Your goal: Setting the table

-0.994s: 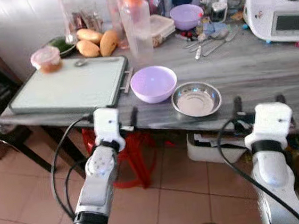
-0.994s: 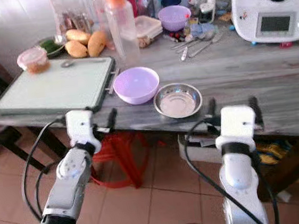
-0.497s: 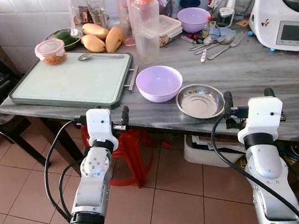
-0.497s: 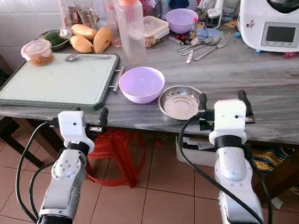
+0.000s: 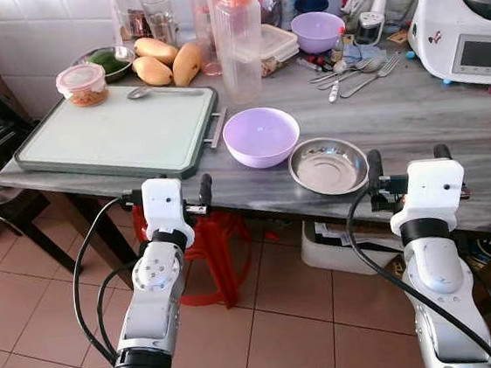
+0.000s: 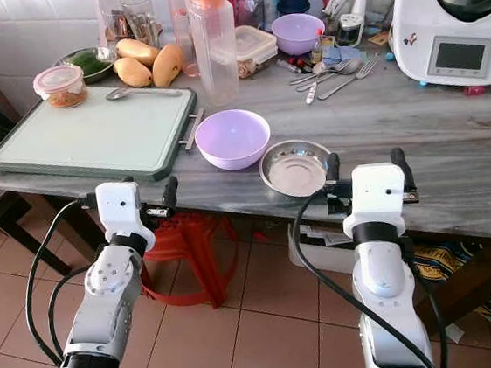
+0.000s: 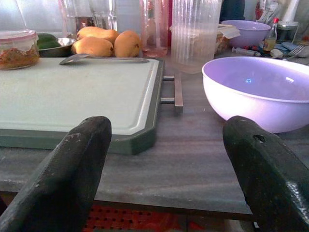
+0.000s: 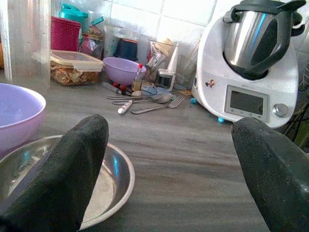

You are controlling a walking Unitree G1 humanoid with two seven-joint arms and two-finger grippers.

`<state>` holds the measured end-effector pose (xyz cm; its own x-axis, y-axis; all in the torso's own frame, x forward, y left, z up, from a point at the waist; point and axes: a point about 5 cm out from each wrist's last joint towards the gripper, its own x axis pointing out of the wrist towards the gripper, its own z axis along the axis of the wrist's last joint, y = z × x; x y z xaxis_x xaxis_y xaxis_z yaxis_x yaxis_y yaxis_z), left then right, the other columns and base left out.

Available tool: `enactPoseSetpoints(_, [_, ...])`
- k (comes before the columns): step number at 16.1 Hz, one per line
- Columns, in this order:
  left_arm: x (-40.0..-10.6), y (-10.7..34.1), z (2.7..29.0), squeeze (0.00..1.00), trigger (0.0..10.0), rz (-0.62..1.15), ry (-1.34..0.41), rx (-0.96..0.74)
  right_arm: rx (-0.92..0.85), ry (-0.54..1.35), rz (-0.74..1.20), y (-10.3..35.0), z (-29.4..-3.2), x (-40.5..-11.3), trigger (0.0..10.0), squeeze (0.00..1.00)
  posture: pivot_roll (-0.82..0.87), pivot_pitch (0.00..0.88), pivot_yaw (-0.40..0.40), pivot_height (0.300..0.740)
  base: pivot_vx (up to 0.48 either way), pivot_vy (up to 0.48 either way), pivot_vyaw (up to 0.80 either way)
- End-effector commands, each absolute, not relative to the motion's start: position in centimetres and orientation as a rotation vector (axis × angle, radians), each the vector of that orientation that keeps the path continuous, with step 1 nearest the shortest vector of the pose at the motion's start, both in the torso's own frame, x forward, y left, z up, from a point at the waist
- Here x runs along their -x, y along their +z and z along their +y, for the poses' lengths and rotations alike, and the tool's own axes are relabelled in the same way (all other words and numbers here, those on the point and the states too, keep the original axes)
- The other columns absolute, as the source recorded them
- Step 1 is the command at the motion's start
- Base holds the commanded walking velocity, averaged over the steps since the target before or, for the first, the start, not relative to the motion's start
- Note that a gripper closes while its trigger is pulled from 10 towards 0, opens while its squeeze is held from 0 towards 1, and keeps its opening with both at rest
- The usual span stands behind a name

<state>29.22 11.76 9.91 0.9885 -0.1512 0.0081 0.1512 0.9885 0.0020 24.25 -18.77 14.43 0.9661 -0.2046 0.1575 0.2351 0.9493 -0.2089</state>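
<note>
At the near edge of the grey table point(image 5: 449, 118), both claws hover with their fingers spread wide and nothing between them. Left claw point(image 5: 166, 190) sits just before the green-rimmed cutting board point(image 5: 117, 131); right claw point(image 5: 406, 167) sits just right of the steel dish point(image 5: 327, 166). A lilac bowl point(image 5: 261, 136) stands between board and dish, touching the dish. Far back lie cutlery point(image 5: 352, 70), mangoes point(image 5: 162, 63) and a white kitchen machine point(image 5: 466, 11).

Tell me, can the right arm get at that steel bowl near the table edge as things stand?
Probably yes. The right gripper hangs open at the table's near edge, with the steel bowl just ahead and slightly to its left. Nothing lies between them; the lilac bowl sits further left, beside the steel one.
</note>
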Motion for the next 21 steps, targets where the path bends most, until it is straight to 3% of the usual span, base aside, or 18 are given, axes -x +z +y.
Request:
enactPoseSetpoints(1, [-29.3, 10.1, 11.8, 0.00, 10.0, -0.016, -0.152, -0.008, 0.224, -0.213, -0.127, 14.4, -18.6, -24.3, 10.0, 0.00, -0.12, 0.000, 0.009, 0.740, 0.000, 0.000, 0.00])
enactPoseSetpoints(2, [-29.2, 10.2, 11.8, 0.00, 10.0, -0.023, -0.144, -0.008, 0.223, -0.195, -0.135, 14.6, -18.6, -24.5, 10.0, 0.00, -0.12, 0.000, 0.009, 0.740, 0.000, 0.000, 0.00])
enactPoseSetpoints(3, [-28.5, 10.4, 12.9, 0.00, 10.0, -0.019, -0.116, -0.028, 0.265, -0.202, -0.086, 13.8, -19.5, -24.0, 10.0, 0.00, -0.11, 0.000, 0.061, 0.740, 0.000, 0.000, 0.00])
enactPoseSetpoints(5, [-28.1, 10.6, 13.4, 0.00, 10.0, -0.015, -0.109, -0.029, 0.224, -0.224, -0.046, 13.4, -20.1, -24.0, 10.0, 0.00, -0.11, 0.000, 0.060, 0.740, 0.000, 0.000, 0.00])
enactPoseSetpoints(13, [-28.0, 10.6, 13.7, 0.00, 10.0, 0.027, -0.103, -0.014, 0.096, -0.173, -0.002, 12.7, -18.5, -23.9, 10.0, 0.00, -0.11, 0.000, 0.073, 0.740, -0.041, 0.000, 0.00])
enactPoseSetpoints(21, [-28.0, 10.7, 13.3, 0.00, 10.0, 0.035, -0.114, -0.013, 0.075, -0.163, 0.009, 12.5, -18.6, -24.1, 10.0, 0.00, -0.11, 0.000, 0.065, 0.740, -0.339, 0.000, -0.80])
